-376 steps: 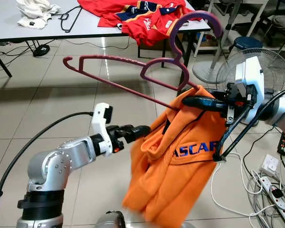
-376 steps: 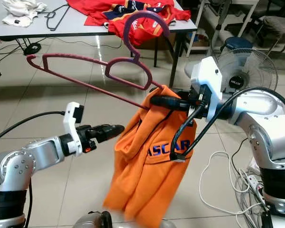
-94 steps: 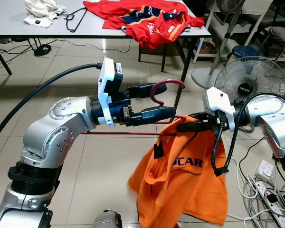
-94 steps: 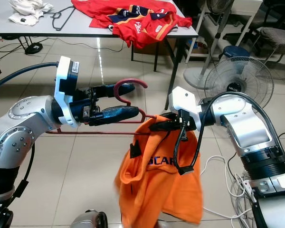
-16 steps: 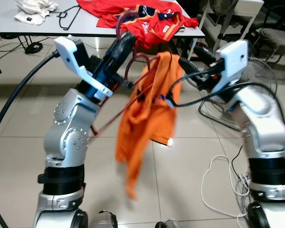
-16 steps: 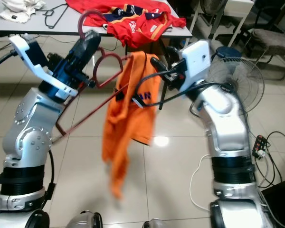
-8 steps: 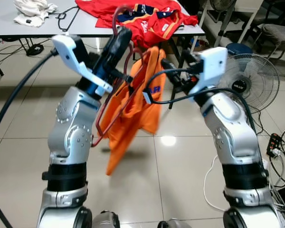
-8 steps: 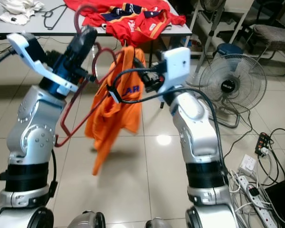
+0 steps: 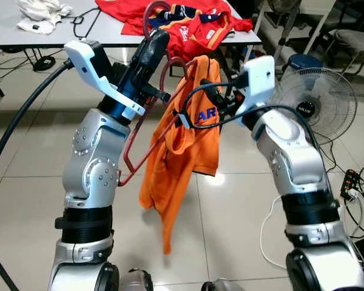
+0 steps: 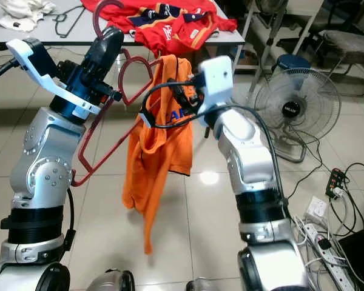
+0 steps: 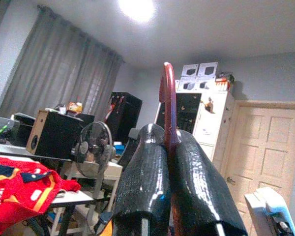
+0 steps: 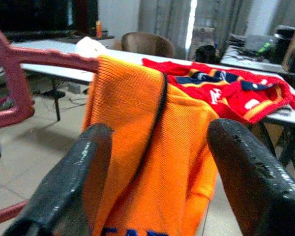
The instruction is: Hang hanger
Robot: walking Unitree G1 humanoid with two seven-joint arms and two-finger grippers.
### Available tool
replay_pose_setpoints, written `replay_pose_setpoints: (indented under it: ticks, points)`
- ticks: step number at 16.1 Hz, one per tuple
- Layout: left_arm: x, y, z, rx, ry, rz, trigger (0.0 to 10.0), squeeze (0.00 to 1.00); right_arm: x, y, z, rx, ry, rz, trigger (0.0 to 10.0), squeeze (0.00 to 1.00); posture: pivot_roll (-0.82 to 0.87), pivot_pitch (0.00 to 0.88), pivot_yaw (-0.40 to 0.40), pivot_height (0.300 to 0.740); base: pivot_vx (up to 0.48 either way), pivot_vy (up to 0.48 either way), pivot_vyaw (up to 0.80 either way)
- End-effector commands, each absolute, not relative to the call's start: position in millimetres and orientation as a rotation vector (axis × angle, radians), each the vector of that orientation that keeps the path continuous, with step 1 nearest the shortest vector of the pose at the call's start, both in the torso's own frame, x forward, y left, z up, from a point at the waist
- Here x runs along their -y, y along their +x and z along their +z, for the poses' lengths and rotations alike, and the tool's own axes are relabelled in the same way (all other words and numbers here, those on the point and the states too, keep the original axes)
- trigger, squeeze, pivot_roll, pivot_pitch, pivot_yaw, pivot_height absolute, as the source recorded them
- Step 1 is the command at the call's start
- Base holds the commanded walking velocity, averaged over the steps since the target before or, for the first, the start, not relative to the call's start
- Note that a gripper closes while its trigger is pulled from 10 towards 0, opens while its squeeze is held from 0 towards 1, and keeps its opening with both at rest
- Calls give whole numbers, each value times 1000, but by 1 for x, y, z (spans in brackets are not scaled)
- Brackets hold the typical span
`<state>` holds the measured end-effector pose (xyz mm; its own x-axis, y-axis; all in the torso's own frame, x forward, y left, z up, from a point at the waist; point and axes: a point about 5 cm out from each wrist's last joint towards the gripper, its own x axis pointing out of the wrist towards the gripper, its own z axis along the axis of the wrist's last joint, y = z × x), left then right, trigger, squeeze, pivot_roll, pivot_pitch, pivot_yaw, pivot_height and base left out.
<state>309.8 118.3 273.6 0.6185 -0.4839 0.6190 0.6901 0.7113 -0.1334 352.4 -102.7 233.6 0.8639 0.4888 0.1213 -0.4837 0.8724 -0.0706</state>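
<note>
A dark red hanger (image 9: 147,130) is held up at chest height, tilted steeply, with its hook (image 11: 166,81) topmost. My left gripper (image 11: 168,137) is shut on the hook's neck. An orange shirt (image 9: 183,142) with dark lettering hangs from the hanger's upper arm and falls toward the floor. My right gripper (image 12: 160,130) is at the shirt's shoulder. It is open, its two fingers either side of the orange cloth without pinching it. The hanger's lower arm sticks out bare beside my left elbow.
Behind stands a grey table (image 9: 109,36) with red shirts (image 9: 188,24), a white cloth (image 9: 45,12) and a black hanger (image 9: 88,21). A floor fan (image 9: 318,100) is at the right, with cables and a power strip (image 9: 352,182) on the tiles.
The shirt was swinging out to the left and now hangs straight down. My right gripper has shifted and turned at the shirt's shoulder. My left gripper holds the hook as before.
</note>
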Motion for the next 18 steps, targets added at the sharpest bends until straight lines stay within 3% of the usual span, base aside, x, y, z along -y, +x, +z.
replay_pose_setpoints:
  ticks: [1,2,18]
  points:
    - [-114,302,289,661,-376,-732,0,0,100,354,235,136,-63,527,1255,0,-75,69,-18,740,0,0,0]
    - [-114,302,289,663,-379,-735,0,0,99,354,236,138,-77,536,0,0,-75,67,-21,740,0,0,0]
    - [-108,293,292,673,-392,-798,0,0,96,359,238,192,-185,588,0,0,-73,56,-26,740,0,0,0]
